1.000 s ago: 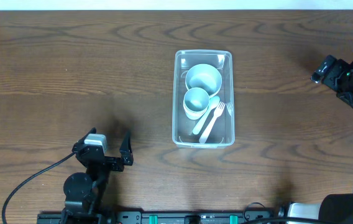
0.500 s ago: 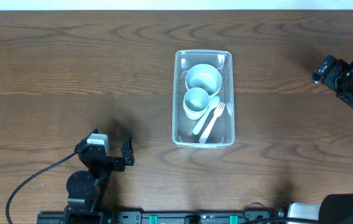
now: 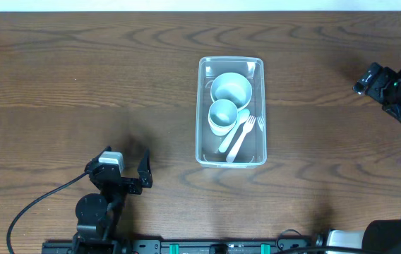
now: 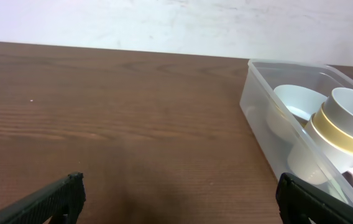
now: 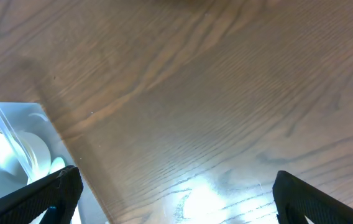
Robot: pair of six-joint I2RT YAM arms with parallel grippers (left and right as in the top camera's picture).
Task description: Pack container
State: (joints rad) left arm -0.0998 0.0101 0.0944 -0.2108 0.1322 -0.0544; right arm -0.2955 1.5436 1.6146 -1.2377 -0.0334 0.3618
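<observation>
Container (image 3: 200,141) looks packed imo w/ bowl (image 3: 230,88), cup (image 3: 222,115), fork (image 3: 241,140), spoon (image 3: 230,136); left gripper (image 4: 179,186) staying put, it + right gripper (image 5: 175,186) wide open, empty

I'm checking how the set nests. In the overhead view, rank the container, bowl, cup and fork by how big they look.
1. container
2. bowl
3. cup
4. fork, which is longer than the cup is wide but far slimmer, so it covers the least area.
</observation>
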